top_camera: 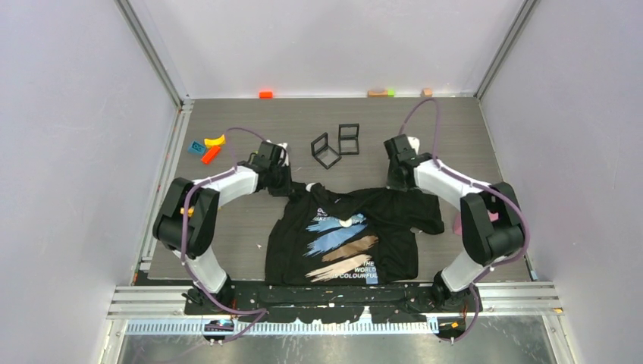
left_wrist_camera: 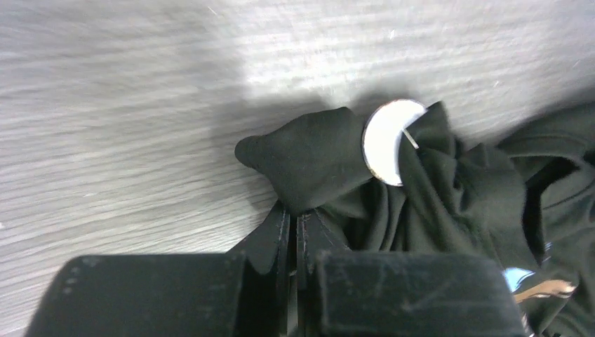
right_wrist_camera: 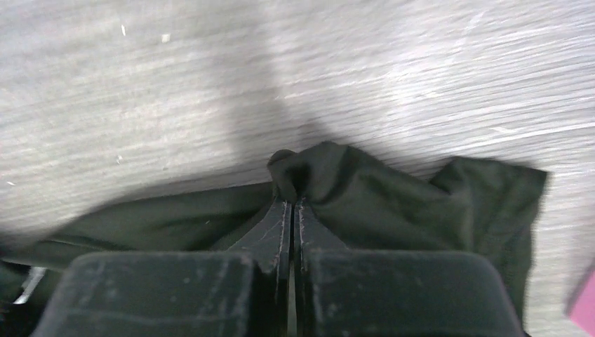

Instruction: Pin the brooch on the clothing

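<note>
1 round white brooch (left_wrist_camera: 384,151), l gripper (left_wrist_camera: 295,223), r gripper (right_wrist_camera: 292,210) clenched on crumpled black tee (left_wrist_camera: 312,156)

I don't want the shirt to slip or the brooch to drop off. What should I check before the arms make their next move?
1. Grip of left hand on shirt: ok, a fold is clamped.
2. Grip of right hand on shirt: ok.
3. Sight of brooch: ok, the white disc lies against the fold ahead of the left hand.
4. Whether the pin goes through the fabric: cannot tell, its end runs under a fold.
5. Flatness of shirt: not ok, it is bunched at both grips.
</note>
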